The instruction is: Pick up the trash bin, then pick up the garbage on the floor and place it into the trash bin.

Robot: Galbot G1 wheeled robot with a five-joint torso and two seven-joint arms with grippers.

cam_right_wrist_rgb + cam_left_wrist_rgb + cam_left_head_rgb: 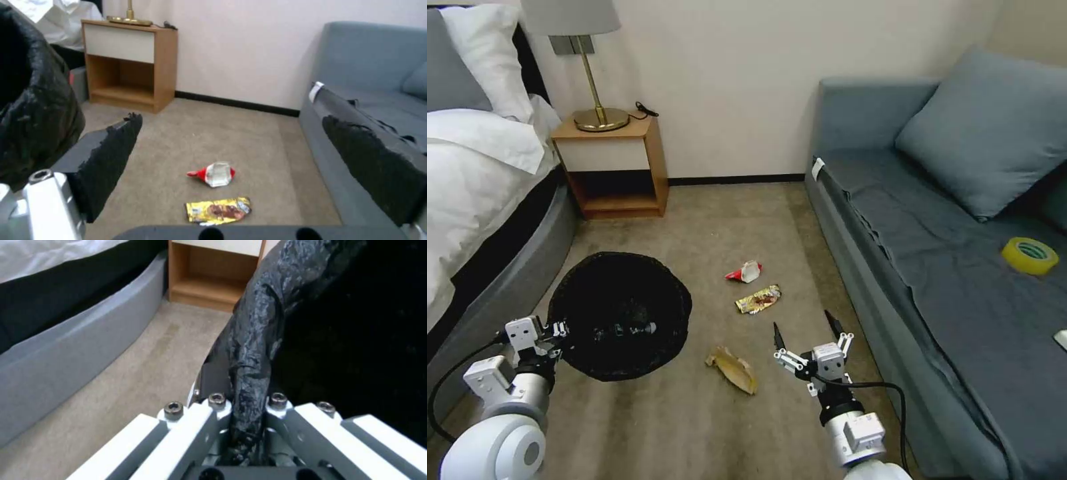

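Left gripper [560, 328] is pinching the trash bin [620, 313] rim at its 9 o'clock while right gripper [806, 333], jaws gaping wide, is hovering nearer the gold wrapper [758, 299], lying toward 11 o'clock, long axis roughly crosswise.

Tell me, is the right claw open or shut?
Open. The right claw hovers empty above the carpet; its black fingers stand wide apart.
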